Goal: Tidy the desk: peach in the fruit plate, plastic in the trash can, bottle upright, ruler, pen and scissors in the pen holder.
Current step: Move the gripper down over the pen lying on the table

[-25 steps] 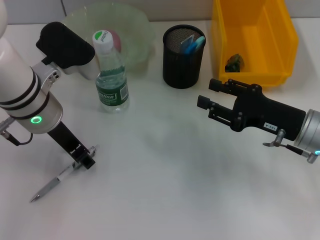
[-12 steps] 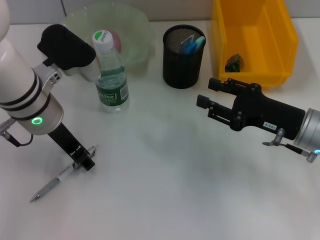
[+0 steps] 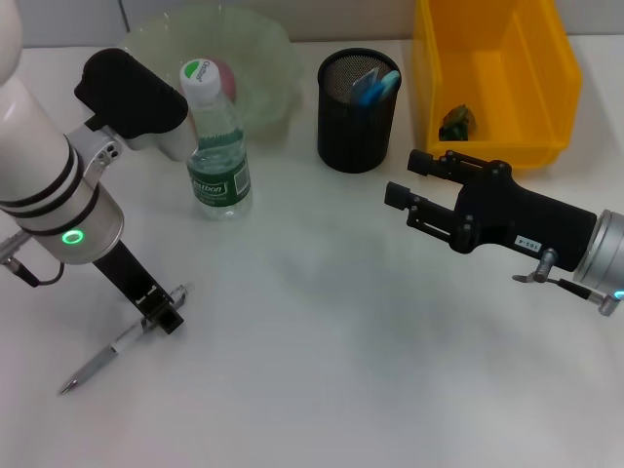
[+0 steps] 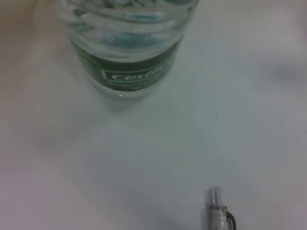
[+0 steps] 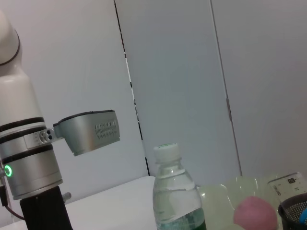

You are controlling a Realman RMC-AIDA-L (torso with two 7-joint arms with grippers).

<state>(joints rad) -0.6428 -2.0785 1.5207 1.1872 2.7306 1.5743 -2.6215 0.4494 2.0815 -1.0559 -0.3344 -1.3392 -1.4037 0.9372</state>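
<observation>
Clearly the pen (image 3: pixel 125 339) was the step in hand: the left gripper (image 3: pixel 168 314) stood down at the desk (image 3: pixel 322 370) with its jaws around the pen's upper end, though whether they truly pinched the barrel could not be told from the head view. The rest of the pen ran out from the jaws toward the robot, its tip lying on the surface; in the left wrist view only the clip end showed. Beyond the jaws stood the water bottle (image 3: pixel 216 146), upright already, with the pink peach (image 3: pixel 225 73) in the green fruit plate (image 3: pixel 263 49) behind it and the black mesh pen holder (image 3: pixel 358 112) well off to the right side of the jaws, blue items already inside. Plastic (image 3: pixel 456 122) lay in the yellow bin (image 3: pixel 492 73). The right gripper (image 3: pixel 409 187) hovered idle with jaws parted, near the bin. To do this well, I judged the grip should be firm before lifting, and the carry should arc high past the bottle to avoid toppling it.
</observation>
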